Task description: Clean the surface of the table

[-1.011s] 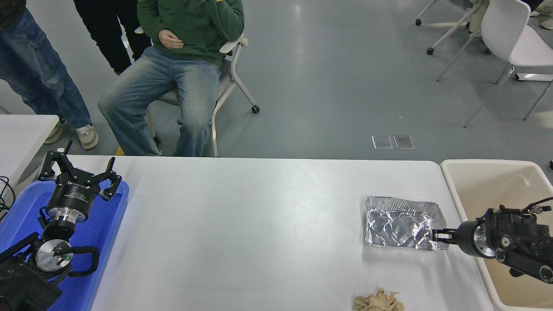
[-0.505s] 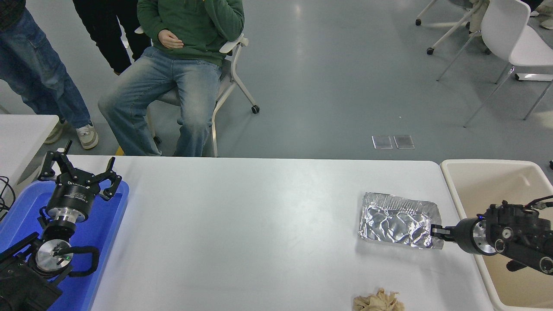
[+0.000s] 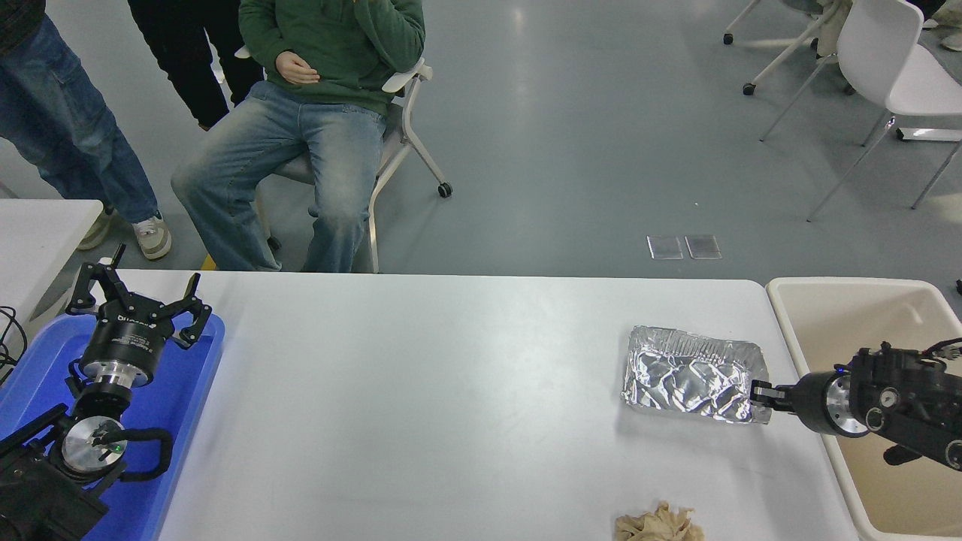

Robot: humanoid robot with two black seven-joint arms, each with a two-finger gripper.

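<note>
The white table surface [image 3: 436, 391] fills the lower picture. A crumpled silver foil tray [image 3: 688, 373] is at its right side, held off the table with a shadow beneath it. My right gripper [image 3: 757, 395] comes in from the right edge and is shut on the foil tray's near right corner. A crumpled beige paper wad [image 3: 659, 524] lies on the table at the bottom edge. My left gripper [image 3: 135, 300] is parked open over the blue tray [image 3: 192, 391] at the lower left.
A cream plastic bin [image 3: 842, 300] stands against the table's right end, under my right arm. A corner of a smaller white table [image 3: 37, 225] shows at the left. A person sits on a chair [image 3: 316, 128] beyond the far edge, others standing beside.
My right gripper has lifted the foil tray off the table and carried it up and slightly away over the last second. The left arm has not moved.
</note>
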